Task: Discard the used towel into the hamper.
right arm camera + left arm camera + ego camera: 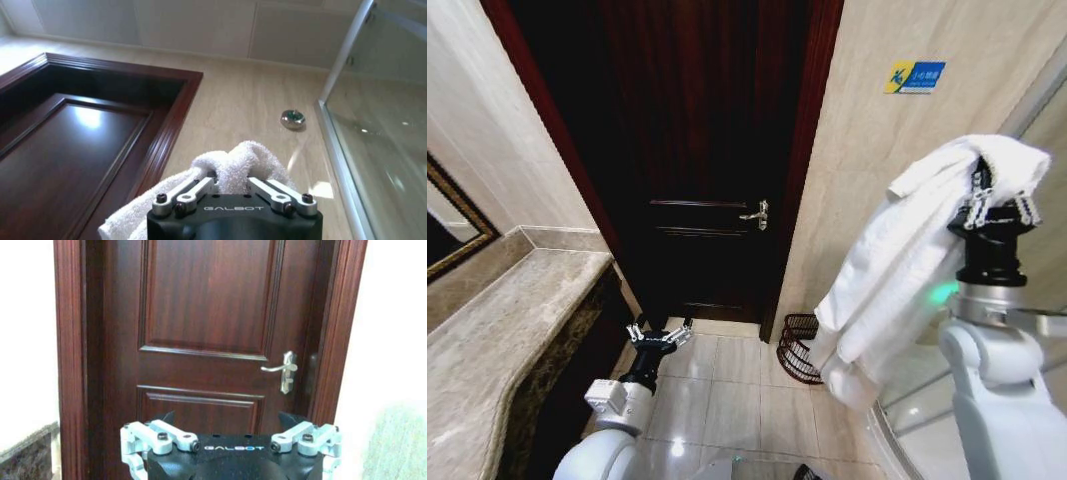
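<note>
the right pincer grips the white towel high, well above the hamper. released here, its long drape could snag the rim or land on the floor. the left pincer hangs wide, low.

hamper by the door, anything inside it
The hamper stands on the floor tiles beside the door frame. Through its open ribs nothing shows inside, but the towel hanging from the raised right pincer covers its right part, so that part is hidden.

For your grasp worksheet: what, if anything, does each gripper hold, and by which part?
The right gripper pinches the white towel by a bunched fold near its top; the left gripper holds nothing.
</note>
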`<state>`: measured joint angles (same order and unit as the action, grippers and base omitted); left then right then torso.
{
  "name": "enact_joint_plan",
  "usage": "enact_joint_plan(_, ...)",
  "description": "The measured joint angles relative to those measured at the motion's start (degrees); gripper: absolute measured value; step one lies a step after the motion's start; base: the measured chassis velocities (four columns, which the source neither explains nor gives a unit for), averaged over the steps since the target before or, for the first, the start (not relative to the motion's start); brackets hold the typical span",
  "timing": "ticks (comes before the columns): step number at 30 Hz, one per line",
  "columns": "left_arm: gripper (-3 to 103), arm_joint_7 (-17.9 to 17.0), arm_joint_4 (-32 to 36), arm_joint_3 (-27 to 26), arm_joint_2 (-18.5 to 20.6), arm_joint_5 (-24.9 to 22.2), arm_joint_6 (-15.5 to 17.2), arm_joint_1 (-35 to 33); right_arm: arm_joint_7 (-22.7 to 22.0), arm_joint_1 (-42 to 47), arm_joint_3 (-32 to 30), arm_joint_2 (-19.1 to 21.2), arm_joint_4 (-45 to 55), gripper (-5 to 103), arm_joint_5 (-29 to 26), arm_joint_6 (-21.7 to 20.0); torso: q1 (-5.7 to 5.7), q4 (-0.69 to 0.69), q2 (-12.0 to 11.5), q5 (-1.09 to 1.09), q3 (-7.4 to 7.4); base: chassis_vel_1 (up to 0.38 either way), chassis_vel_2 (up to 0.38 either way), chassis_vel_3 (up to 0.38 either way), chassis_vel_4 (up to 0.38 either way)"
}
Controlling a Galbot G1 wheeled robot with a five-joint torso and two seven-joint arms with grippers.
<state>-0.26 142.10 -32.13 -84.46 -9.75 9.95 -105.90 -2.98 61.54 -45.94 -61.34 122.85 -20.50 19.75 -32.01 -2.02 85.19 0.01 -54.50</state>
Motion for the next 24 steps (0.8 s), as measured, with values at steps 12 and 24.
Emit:
enact_joint_plan(12, 100, -0.01, 0.00, 0.00, 0.01, 0.00, 0.00, 0.00, 1.24, -11.17, 3.98, 1.02, -9.97, 8, -0.10, 1.80, 0.00, 0.00, 0.00, -0.02, 0.01, 0.000, 0.000, 0.000, 0.000)
enact_joint_plan(24, 100, 0.00, 0.00, 0.00, 0.00, 0.00, 0.00, 0.00, 3.62, -20.77, 8.17, -0.93, -20.80, 8, 0.86, 6.61, 0.00, 0.00, 0.00, -0.03, 0.01, 0.000, 0.000, 0.000, 0.000)
